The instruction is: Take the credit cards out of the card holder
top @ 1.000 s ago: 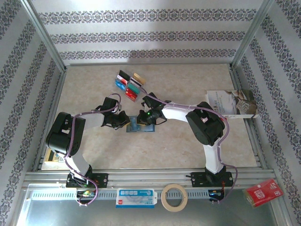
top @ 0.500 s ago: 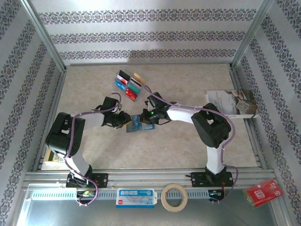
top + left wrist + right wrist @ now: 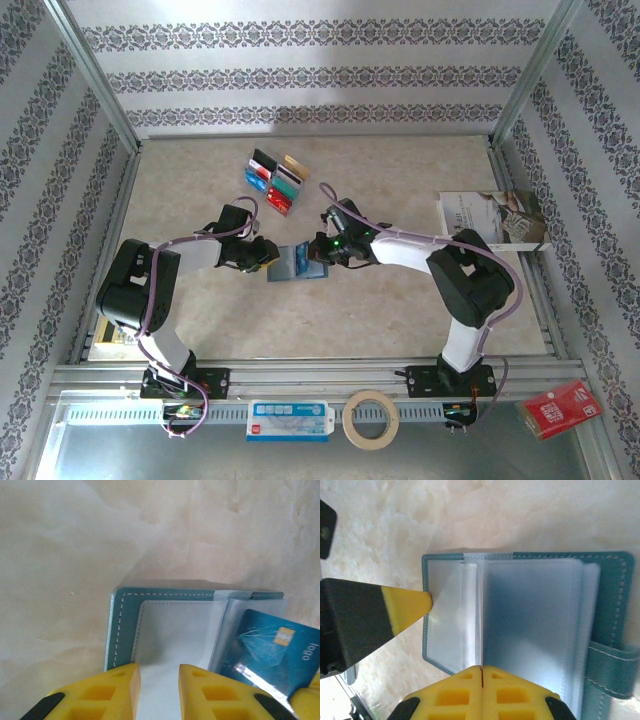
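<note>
Several cards already lie out on the desk. Over the open holder, the right pincer, pressed together, seemingly pinches a half-out blue card. The left pincer is slightly spread.

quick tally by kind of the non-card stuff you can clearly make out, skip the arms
card holder: 1
printed booklet: 1
red packet: 1
tape roll: 1
white and blue label: 1
total: 5
</note>
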Available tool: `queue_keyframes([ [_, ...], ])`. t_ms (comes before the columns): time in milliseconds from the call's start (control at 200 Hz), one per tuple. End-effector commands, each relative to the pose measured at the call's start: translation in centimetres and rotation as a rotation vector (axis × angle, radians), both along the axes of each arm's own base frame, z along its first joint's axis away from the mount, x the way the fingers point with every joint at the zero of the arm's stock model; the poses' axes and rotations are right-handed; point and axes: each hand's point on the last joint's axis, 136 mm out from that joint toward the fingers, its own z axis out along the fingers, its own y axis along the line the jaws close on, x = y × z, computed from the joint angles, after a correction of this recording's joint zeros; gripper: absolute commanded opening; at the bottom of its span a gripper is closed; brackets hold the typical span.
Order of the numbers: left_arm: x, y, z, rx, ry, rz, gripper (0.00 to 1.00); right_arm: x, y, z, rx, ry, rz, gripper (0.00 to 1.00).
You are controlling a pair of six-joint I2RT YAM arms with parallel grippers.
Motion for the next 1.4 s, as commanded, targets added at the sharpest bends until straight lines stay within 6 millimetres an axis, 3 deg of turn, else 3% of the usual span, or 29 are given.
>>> queue_keyframes([
  [0,-0.3,0.5,0.9,0.015,0.001,-0.002,0.32,1.2,-0.4,1.9,0.033,-0.112,-0.016,0.0],
  [80,0.2,0.0,2.5,-0.027,-0.039,0.001,0.39,1.2,-0.1,2.8,0.068,-0.138,-0.007,0.0],
  [335,0.7,-2.0,8.9,-0.229,-0.194,-0.006,0.78,1.5,1.1,5.3,0.257,-0.14,0.016,0.0],
  [545,0.3,-3.3,12.2,-0.358,-0.245,-0.041,0.84,1.9,1.8,9.0,0.405,-0.141,0.037,0.0],
  [694,0.4,-3.8,13.6,-0.437,-0.282,-0.032,0.81,2.0,2.3,11.4,0.5,-0.138,0.054,0.0],
  [854,0.2,-3.8,13.7,-0.431,-0.281,-0.048,0.7,2.7,2.3,12.7,0.584,-0.129,0.032,0.0],
  [1119,0.6,-3.7,16.8,-0.459,-0.329,-0.018,0.44,3.4,1.9,12.4,0.6,-0.123,-0.001,0.0],
  [1399,0.9,-3.6,16.9,-0.466,-0.338,-0.009,0.31,3.5,2.0,12.3,0.611,-0.11,0.002,0.0],
])
